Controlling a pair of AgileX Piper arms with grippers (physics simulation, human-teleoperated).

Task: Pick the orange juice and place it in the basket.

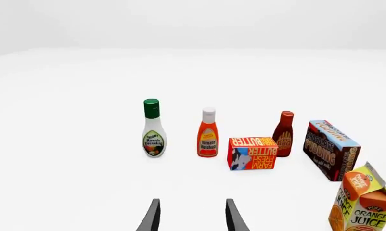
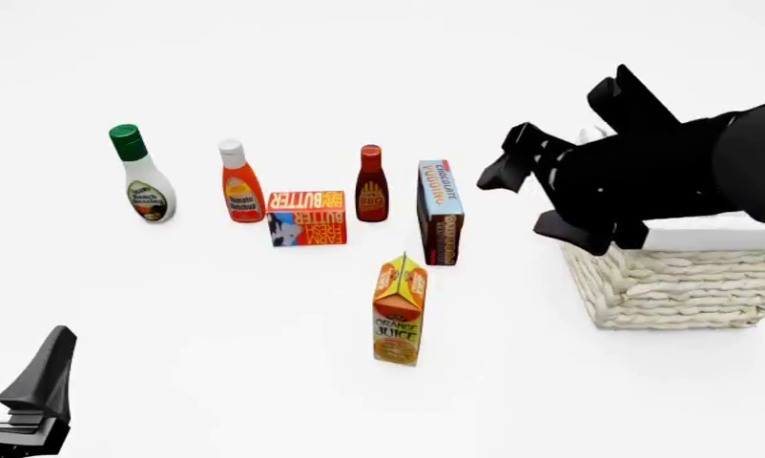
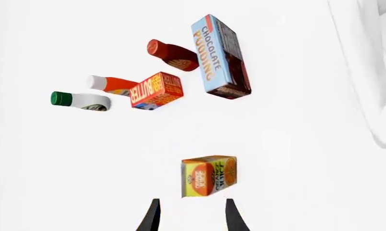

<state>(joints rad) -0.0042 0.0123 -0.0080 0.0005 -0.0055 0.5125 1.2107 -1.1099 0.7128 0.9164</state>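
We note the orange juice (image 2: 400,310) as a tall gable-top carton, orange and yellow, with "ORANGE JUICE" in print and an orange fruit picture on its front face. It stands upright on the white counter (image 2: 230,382), alone, nearer the arms' side than the other groceries and clear of all of them. In the right wrist view the carton (image 3: 208,175) lies just beyond the fingertips, seen from above.

The basket (image 2: 682,281), pale woven wicker with a white cloth lining at its rim, sits toward the counter's right side, well apart from the carton.

Right arm: raised above the basket's left rim, angled toward the counter's middle. The right gripper (image 3: 190,216) points down at the carton, fingers apart, holding nothing.

Left arm: low at the near left corner of the counter. The left gripper (image 1: 190,216) has its fingers apart and empty, aimed toward the row of groceries.

Row behind the carton, left to right: ranch dressing bottle (image 2: 141,176), tomato ketchup bottle (image 2: 240,183), butter box (image 2: 307,218), BBQ sauce bottle (image 2: 371,185), chocolate pudding box (image 2: 440,212). The pudding box is the nearest to the carton.
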